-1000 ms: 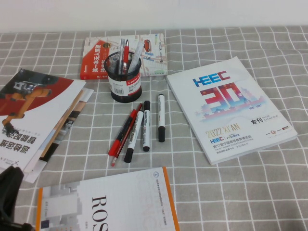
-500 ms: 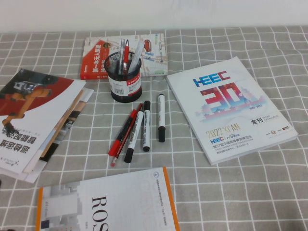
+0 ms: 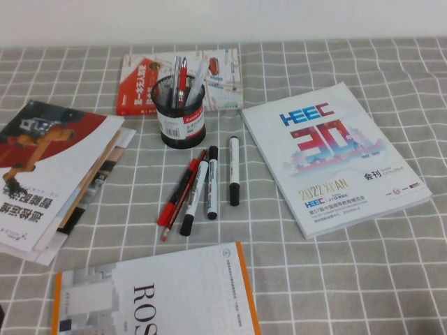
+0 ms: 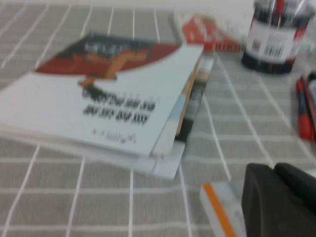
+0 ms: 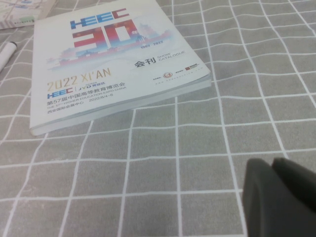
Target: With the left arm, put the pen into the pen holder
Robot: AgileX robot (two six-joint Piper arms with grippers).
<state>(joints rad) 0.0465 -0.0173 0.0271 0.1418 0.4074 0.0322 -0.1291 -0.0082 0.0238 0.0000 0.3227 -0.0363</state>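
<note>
High view shows four pens [image 3: 202, 185] loose beside the holder [image 3: 179, 115]; left gripper [image 4: 279, 200] and right gripper [image 5: 279, 195] sit low, parked, both jaws closed.

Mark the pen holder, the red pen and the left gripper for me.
pen holder [image 3: 180, 129], high view, on its label.
red pen [image 3: 175, 199], high view, mid-barrel.
left gripper [image 4: 284, 200], left wrist view, on its dark body.

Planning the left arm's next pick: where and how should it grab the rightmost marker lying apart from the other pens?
Grip the marker at mid-barrel, coming from above with fingers either side. It lies flat with free cloth on both sides. The left gripper sits near the stacked booklets, the right gripper near the HEEC catalogue.
</note>
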